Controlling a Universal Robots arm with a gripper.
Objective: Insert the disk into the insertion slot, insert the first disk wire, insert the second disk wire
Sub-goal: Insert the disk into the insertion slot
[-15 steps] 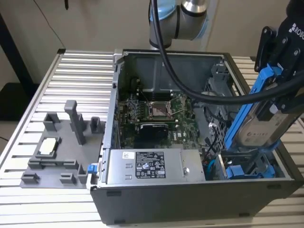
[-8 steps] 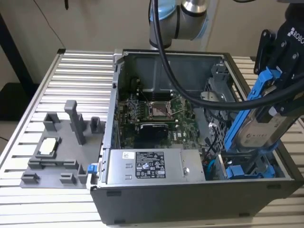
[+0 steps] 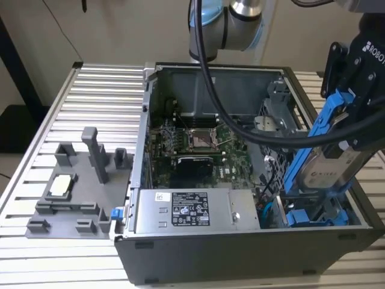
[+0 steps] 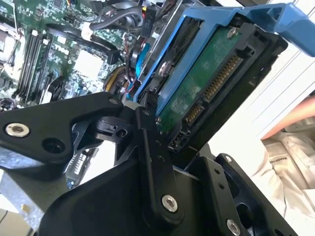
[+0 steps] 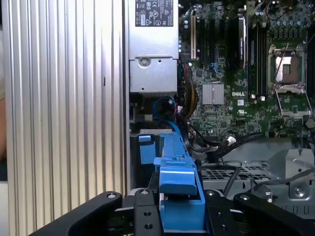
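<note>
Right of the power-supply box (image 3: 186, 211) in the exterior view, the gripper (image 3: 352, 114) has its jaws closed tight on the disk (image 3: 328, 162). It is held steeply tilted, its lower end down at the insertion slot (image 3: 325, 201) near that box; can't tell if it has entered. Disk is a flat silver drive with a white label in a bright blue carrier with end tabs; the second wrist view shows its green circuit board (image 4: 209, 86) with gold contacts.

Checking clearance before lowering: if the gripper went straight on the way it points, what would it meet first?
Likely the other blue carrier in the drive cage, just beneath the disk that the gripper holds tilted; depth is unclear.
</note>
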